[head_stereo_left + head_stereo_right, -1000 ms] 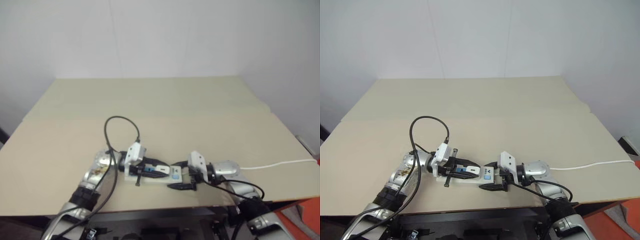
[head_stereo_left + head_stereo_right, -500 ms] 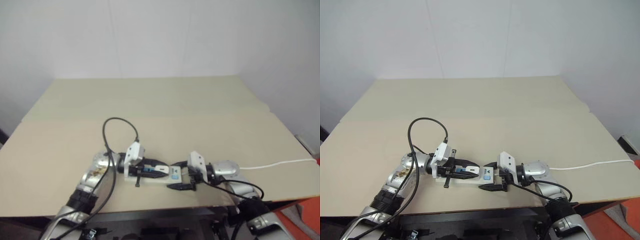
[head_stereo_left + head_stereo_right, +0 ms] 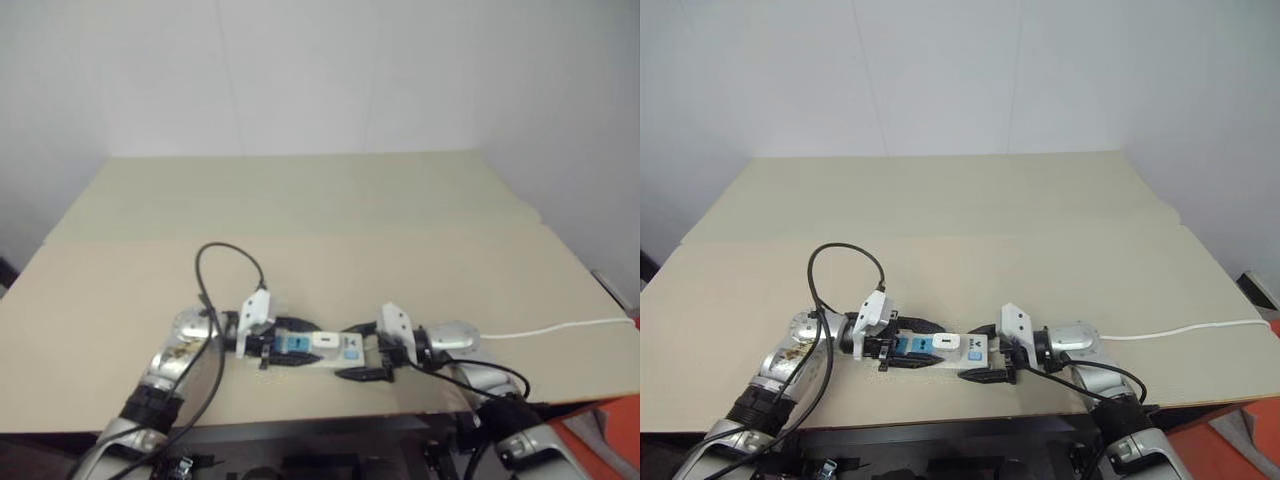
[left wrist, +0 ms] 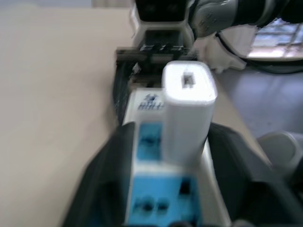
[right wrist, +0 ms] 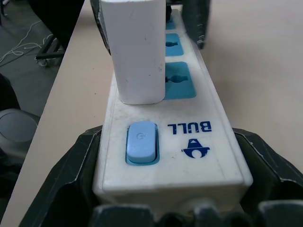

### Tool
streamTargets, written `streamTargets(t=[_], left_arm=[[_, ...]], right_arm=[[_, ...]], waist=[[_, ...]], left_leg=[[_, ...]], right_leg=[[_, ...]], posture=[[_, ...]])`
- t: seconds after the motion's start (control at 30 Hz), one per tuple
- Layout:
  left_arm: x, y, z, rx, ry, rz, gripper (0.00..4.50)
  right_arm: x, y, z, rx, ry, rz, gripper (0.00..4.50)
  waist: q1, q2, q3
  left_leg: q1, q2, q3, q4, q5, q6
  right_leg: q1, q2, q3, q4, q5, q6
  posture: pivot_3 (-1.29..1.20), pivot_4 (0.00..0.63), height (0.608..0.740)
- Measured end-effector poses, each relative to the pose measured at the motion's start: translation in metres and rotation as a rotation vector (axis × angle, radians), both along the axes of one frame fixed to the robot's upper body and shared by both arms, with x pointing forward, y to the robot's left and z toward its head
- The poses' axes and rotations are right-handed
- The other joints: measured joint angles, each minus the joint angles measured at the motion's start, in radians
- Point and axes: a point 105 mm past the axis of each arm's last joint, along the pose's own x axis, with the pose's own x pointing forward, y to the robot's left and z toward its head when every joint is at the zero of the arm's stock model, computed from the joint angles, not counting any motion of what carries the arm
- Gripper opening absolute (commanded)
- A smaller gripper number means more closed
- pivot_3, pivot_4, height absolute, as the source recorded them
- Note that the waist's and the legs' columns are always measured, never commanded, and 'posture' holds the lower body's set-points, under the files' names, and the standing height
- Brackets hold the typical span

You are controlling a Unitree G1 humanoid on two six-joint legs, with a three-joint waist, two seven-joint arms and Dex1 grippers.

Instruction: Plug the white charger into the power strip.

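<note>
Standing plugged into the power strip [image 5: 189, 142]: the white charger [image 5: 135, 47].

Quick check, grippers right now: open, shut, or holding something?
Left gripper: open, fingers either side of the white charger, which stands in the power strip.
Right gripper: closed on the power strip's switch end.
</note>
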Motion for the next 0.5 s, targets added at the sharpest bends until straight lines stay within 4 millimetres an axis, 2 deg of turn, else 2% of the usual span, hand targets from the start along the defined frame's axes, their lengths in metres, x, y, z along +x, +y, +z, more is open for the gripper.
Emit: streamTargets(t=[0.03, 0.1, 0.27, 0.37, 0.5], left_arm=[[0.000, 0.000, 0.000, -0.003, -0.003, 0.002, 4.04], [0.000, -0.001, 0.001, -0.010, -0.008, 0.004, 4.47], [0.001, -0.001, 0.002, -0.020, -0.014, 0.009, 4.47], [0.003, 0.002, 0.004, -0.016, -0.009, 0.011, 4.50], [0.007, 0.017, 0.009, 0.038, 0.029, 0.029, 4.50]], right_arm=[[0.000, 0.000, 0.000, 0.000, 0.000, 0.000, 3.43], [0.000, 0.000, 0.000, 0.000, 0.000, 0.001, 3.43], [0.000, 0.000, 0.000, 0.001, 0.002, 0.001, 3.43], [0.001, 0.001, -0.001, 0.001, 0.010, 0.012, 4.42], [0.001, 0.003, -0.001, -0.005, 0.018, 0.045, 4.47]], waist=[[0.000, 0.000, 0.000], [0.000, 0.000, 0.000], [0.000, 0.000, 0.000], [-0.002, 0.000, 0.000], [-0.005, -0.001, 0.003]], left_leg=[[0.000, 0.000, 0.000, 0.000, 0.000, 0.000], [0.000, 0.000, 0.000, 0.000, 0.000, 0.000], [0.000, 0.000, 0.000, 0.000, 0.000, 0.000], [0.000, 0.000, 0.000, 0.000, 0.000, 0.000], [-0.002, 0.000, 0.000, 0.000, 0.000, 0.000]], right_leg=[[0.000, 0.000, 0.000, 0.000, 0.000, 0.000], [0.000, 0.000, 0.000, 0.000, 0.000, 0.000], [0.000, 0.000, 0.000, 0.000, 0.000, 0.000], [0.000, 0.000, 0.000, 0.000, 0.000, 0.000], [-0.003, 0.001, 0.000, 0.000, 0.000, 0.000]], posture=[[0.00, 0.150, 0.740], [0.00, 0.150, 0.740], [0.00, 0.150, 0.740], [0.00, 0.150, 0.740], [0.00, 0.150, 0.740]])
